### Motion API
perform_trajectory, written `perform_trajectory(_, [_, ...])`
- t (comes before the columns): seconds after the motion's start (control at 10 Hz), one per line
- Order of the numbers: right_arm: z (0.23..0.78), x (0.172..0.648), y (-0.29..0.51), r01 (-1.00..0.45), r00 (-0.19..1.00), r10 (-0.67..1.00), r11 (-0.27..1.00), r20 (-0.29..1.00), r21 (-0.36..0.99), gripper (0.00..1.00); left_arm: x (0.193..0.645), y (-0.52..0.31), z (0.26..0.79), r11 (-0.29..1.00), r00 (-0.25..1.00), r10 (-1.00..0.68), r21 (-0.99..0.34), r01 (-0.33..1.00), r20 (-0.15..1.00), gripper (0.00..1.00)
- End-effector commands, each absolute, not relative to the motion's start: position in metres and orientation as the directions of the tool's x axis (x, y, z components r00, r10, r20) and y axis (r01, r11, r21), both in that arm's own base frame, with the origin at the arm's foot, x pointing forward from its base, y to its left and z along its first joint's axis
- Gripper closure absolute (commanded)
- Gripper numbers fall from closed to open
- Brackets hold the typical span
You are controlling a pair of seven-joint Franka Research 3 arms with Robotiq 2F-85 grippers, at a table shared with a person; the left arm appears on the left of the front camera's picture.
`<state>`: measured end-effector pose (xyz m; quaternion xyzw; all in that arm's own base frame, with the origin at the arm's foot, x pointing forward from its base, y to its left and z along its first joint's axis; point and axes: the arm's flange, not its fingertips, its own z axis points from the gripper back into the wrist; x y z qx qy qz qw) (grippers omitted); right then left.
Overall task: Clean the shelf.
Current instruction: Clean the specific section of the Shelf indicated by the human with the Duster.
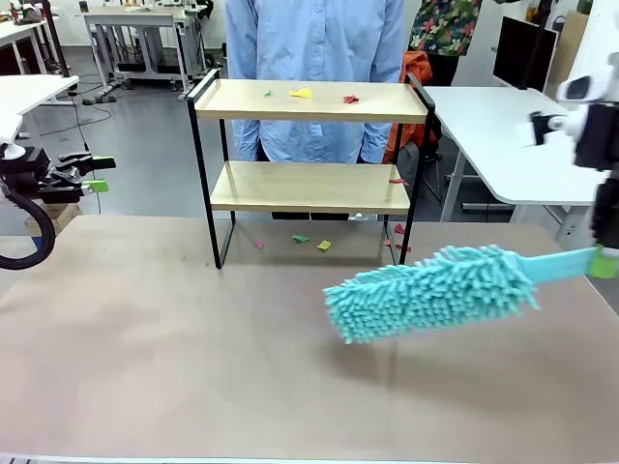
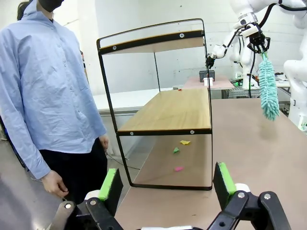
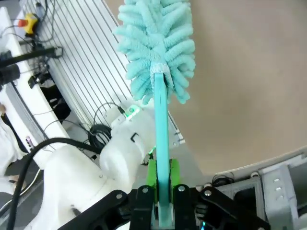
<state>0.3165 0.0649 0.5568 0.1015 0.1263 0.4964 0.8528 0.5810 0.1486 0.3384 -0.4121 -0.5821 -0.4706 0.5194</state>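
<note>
Front view: shelf (image 1: 242, 98) stands upright at the far middle of the table (image 1: 145, 338), person (image 1: 314, 48) right behind it

- right gripper (image 1: 604, 263) is clamped on the tail end of the teal duster (image 1: 435, 290) handle
- the duster head hangs over the table, in front of and below the shelf's right half, not touching it
- left gripper (image 1: 92, 174) has its jaws wide apart with nothing in them, parked at the left edge, well clear

Paper scraps (image 1: 302, 94) on the top board (yellow, red, a small green one), one red bit at the lower board's right edge, more on the table under the rack

Risks, my read:
- the grip sits at the very end of the handle, a long lever, so drag on a board could twist the handle in the jaws
- side rails rise at both ends of the top board; a sideways sweep could snag the fluffy head or pack scraps against a rail
- the rack looks light on its thin frame; a firm push may slide it or tip it toward the person
- a sweep forward just drops scraps onto the table with the ones already there
- the person is close behind, so any overshoot goes their way
</note>
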Motion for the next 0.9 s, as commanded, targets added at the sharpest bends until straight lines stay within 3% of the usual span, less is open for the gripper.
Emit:
perform_trajectory(0.0, [0.553, 0.306, 0.043, -0.826, 0.475, 0.868, 0.496, -0.143, 0.267, 0.87, 0.581, 0.148, 0.342, 0.213, -0.128, -0.014, 0.128, 0.969, 0.992, 0.0])
perform_trajectory(0.2, [0.543, 0.313, 0.04, -0.813, 0.468, 0.872, 0.487, -0.14, 0.318, 0.87, 0.581, 0.148, 0.342, 0.213, -0.128, -0.014, 0.128, 0.969, 0.992, 0.0])
perform_trajectory(0.8, [0.556, 0.307, 0.044, -0.812, 0.495, 0.856, 0.517, -0.149, 0.271, 0.87, 0.581, 0.148, 0.342, 0.213, -0.128, -0.014, 0.128, 0.969, 0.992, 0.0])
